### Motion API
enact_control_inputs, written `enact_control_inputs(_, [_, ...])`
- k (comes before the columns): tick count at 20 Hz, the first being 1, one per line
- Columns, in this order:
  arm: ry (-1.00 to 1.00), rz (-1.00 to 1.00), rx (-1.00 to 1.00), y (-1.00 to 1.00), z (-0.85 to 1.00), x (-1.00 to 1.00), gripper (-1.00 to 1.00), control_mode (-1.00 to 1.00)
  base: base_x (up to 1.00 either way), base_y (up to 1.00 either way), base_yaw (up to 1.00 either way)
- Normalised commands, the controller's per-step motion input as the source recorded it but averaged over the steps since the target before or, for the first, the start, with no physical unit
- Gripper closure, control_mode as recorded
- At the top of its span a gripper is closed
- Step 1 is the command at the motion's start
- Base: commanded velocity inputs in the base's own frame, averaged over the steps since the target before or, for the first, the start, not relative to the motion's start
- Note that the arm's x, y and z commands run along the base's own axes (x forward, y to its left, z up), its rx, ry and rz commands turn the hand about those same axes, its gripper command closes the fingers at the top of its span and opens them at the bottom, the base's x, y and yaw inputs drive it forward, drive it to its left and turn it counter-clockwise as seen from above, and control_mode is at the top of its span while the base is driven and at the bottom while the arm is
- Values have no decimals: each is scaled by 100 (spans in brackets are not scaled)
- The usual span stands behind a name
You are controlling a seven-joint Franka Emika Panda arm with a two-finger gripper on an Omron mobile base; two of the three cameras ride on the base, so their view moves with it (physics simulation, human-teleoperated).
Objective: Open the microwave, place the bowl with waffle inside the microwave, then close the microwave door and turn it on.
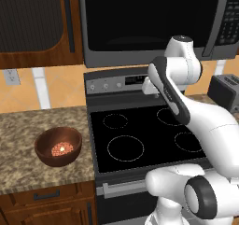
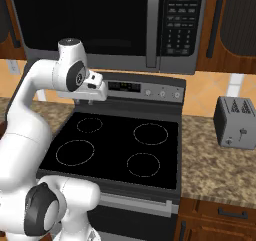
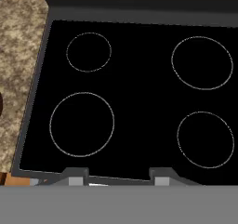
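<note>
The microwave [image 1: 149, 23] hangs above the stove, and its black glass door [image 2: 85, 20] is closed. The long grey handle [image 2: 153, 25] runs down the door's right edge, beside the button panel [image 2: 178, 22]. On the granite counter left of the stove sits the dark reddish-brown bowl [image 1: 58, 147], with the orange-tan waffle [image 1: 61, 149] in its bottom. My gripper [image 2: 86, 102] hangs over the front middle of the stove, pointing down, well below the microwave and far from the bowl. In the hand view my gripper [image 3: 118, 175] is open with nothing between its tips.
The black-topped stove [image 1: 140, 140] lies under the hand, its control panel [image 2: 145, 89] at the back. A small grey toaster [image 2: 234, 122] stands on the right counter. Brown wooden cabinets [image 1: 32, 23] flank the microwave, and the granite counter [image 1: 18, 126] runs left.
</note>
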Motion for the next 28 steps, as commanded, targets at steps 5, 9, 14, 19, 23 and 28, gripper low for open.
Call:
enact_control_inputs(5, [-11, 0, 0, 0, 4, -23, -100, -100, 0, 0, 0])
enact_control_inputs(9, [-39, -5, 2, 0, 41, -48, -100, -100, 0, 0, 0])
enact_control_inputs(14, [-44, -15, 2, -27, 57, -72, -100, -100, 0, 0, 0])
enact_control_inputs(19, [-21, -24, 0, -58, 68, -40, -100, -100, 0, 0, 0])
enact_control_inputs(23, [-1, -23, 1, -91, 95, -4, -100, -100, 0, 0, 0])
enact_control_inputs(28, [0, -9, 13, -99, 77, 0, -100, -100, 0, 0, 0])
